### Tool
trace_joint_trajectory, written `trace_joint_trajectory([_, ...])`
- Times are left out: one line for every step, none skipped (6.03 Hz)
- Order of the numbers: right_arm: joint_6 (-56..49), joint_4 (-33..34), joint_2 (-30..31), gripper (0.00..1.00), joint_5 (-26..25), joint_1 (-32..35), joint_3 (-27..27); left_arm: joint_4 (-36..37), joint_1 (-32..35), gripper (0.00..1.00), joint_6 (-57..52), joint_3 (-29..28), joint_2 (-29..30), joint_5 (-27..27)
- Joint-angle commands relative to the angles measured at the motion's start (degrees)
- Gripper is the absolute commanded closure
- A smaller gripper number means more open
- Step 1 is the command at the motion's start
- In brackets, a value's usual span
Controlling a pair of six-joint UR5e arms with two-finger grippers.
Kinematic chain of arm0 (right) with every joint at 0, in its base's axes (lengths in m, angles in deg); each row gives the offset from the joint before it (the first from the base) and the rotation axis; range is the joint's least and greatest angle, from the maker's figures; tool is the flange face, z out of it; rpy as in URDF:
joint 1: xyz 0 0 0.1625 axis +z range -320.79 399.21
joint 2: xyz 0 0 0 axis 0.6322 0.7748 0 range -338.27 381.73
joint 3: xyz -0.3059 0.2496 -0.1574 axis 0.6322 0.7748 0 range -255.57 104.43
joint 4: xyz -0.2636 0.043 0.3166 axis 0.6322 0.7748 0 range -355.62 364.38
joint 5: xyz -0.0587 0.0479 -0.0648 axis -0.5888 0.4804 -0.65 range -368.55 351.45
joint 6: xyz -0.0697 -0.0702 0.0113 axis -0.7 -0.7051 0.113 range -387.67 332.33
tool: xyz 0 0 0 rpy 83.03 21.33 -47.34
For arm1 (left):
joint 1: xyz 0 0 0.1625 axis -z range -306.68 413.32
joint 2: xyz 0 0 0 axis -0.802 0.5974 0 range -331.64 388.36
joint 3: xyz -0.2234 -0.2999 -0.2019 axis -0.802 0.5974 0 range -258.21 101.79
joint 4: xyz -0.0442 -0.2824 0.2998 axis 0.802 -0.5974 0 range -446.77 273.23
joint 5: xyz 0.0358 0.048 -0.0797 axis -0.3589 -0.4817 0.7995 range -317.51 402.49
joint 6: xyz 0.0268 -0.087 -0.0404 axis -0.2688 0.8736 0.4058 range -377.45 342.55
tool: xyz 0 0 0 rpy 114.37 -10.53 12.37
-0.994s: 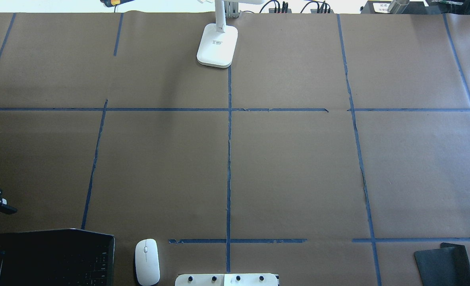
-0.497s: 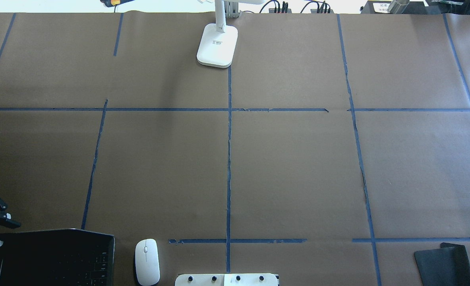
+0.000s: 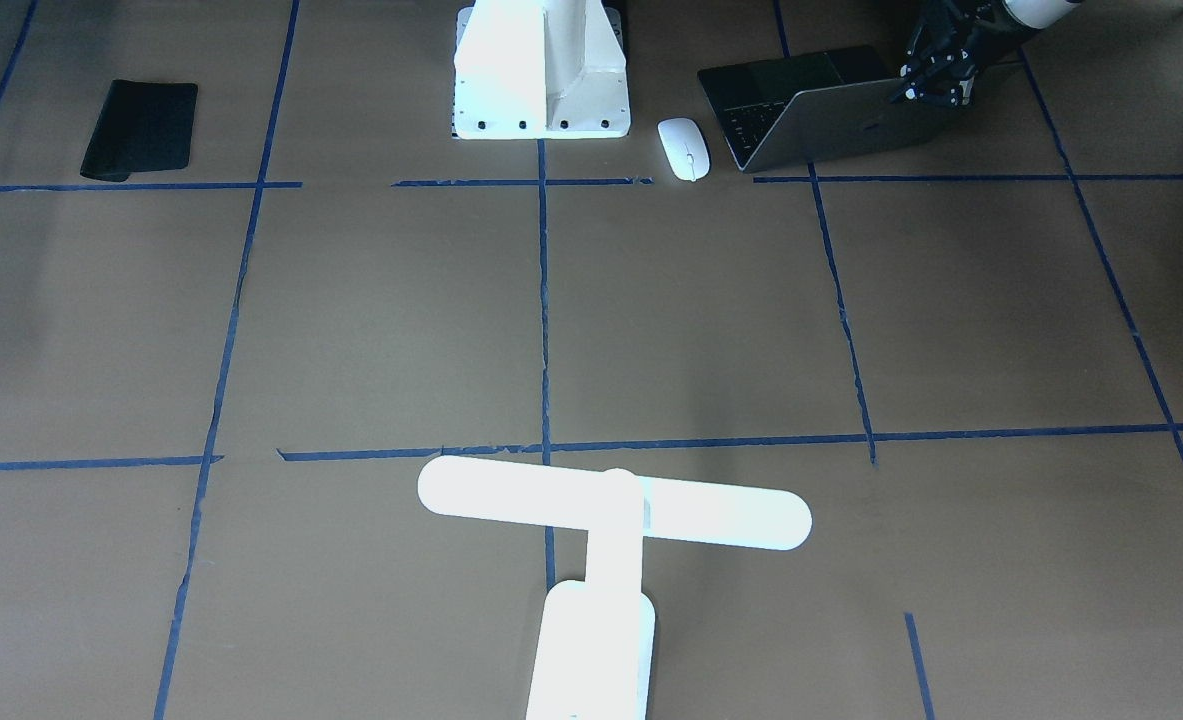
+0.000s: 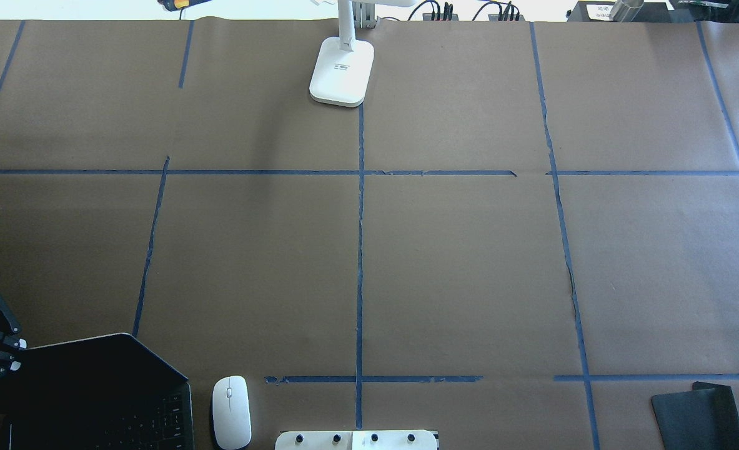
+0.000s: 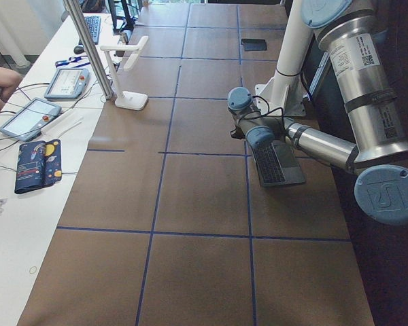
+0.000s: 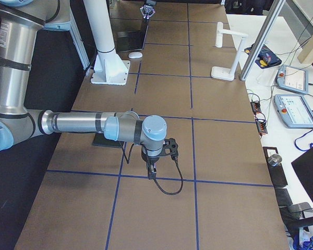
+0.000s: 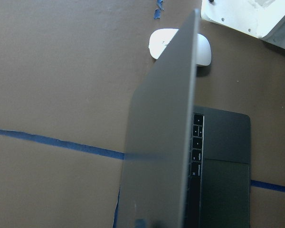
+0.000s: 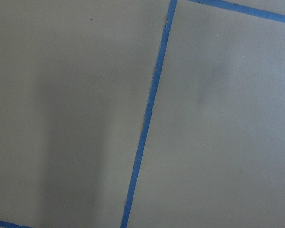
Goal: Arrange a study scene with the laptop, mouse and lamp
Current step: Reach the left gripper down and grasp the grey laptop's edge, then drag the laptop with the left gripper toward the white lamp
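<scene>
The grey laptop [image 3: 831, 115] stands partly open at the robot's near left, keys showing [image 7: 195, 142]. My left gripper [image 3: 936, 85] is shut on the outer edge of its lid [image 4: 88, 375]. In the left wrist view the lid runs edge-on down the middle. The white mouse [image 4: 231, 411] lies just right of the laptop, beside the base plate. The white lamp [image 3: 616, 505] stands at the far edge on the centre tape line, its base [image 4: 341, 72] flat on the paper. My right gripper [image 6: 151, 169] hangs low over bare paper at the right; I cannot tell whether it is open.
A flat black pad [image 4: 694, 406] lies at the near right corner. The robot's white pedestal [image 3: 541, 70] stands at the near centre. Blue tape lines [image 8: 147, 118] grid the brown paper. Tablets and cables lie beyond the far edge [image 6: 295, 78].
My left gripper has closed onto the laptop lid. The lid has swung, its far corner now jutting further out. Mouse and lamp have not moved.
</scene>
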Motion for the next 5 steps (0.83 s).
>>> trace_joint_trajectory([0.0, 0.0, -0.1, 0.0, 0.0, 0.0, 0.0, 0.1, 3.8, 1.0, -2.0, 0.1, 0.9, 0.1])
trace_joint_trajectory([0.0, 0.0, -0.2, 0.0, 0.0, 0.0, 0.0, 0.6, 7.8, 1.0, -9.9, -0.1, 1.2, 0.0])
trace_joint_trajectory([0.0, 0.0, -0.2, 0.0, 0.0, 0.0, 0.0, 4.0, 9.9, 1.0, -15.7, -0.2, 1.5, 0.0])
trace_joint_trajectory([0.0, 0.0, -0.2, 0.0, 0.0, 0.0, 0.0, 10.1, 11.5, 1.0, -18.5, -0.3, 6.5, -0.2])
trace_joint_trajectory([0.0, 0.0, -0.2, 0.0, 0.0, 0.0, 0.0, 19.6, 13.6, 1.0, -24.6, -1.4, 15.0, -0.5])
